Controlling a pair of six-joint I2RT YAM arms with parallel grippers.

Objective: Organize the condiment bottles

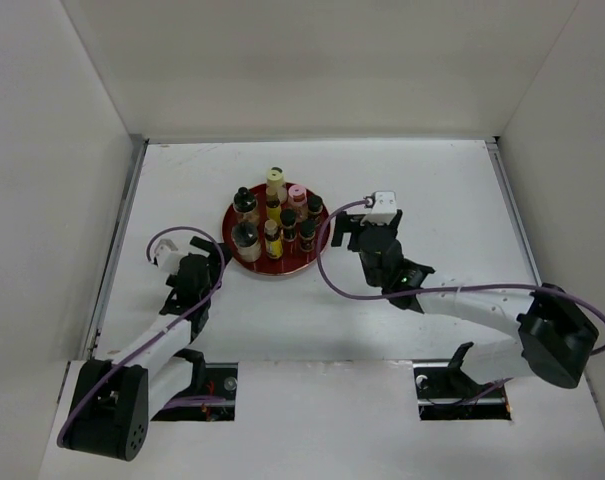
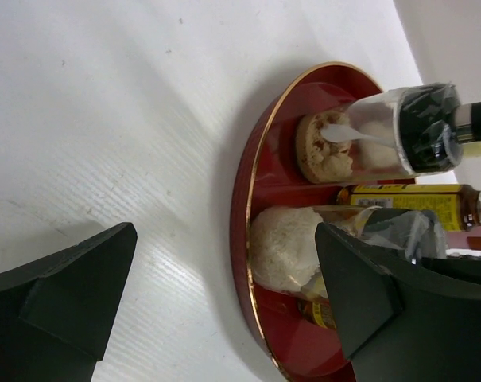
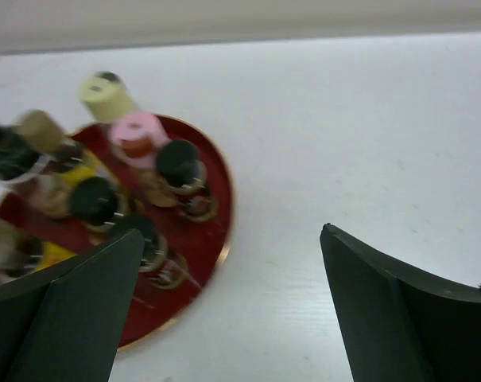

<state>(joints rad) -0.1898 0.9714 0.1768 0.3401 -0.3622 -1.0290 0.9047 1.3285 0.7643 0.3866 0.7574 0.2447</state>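
The white table (image 1: pixel 432 190) bore one thing directly on its surface, a round red tray (image 1: pixel 287 266) with a thin gold rim, which sat left of centre toward the far edge.

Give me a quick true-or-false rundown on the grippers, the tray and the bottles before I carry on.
1. The right gripper is clamped on a bottle. False: its jaws are open and hold nothing, beside the tray.
2. The pink-capped bottle stands on the tray. True.
3. The left gripper is shut. False: its jaws are wide open, with nothing between them but table and the tray's rim.
4. Seen from above, the tray lies between the two grippers. True.
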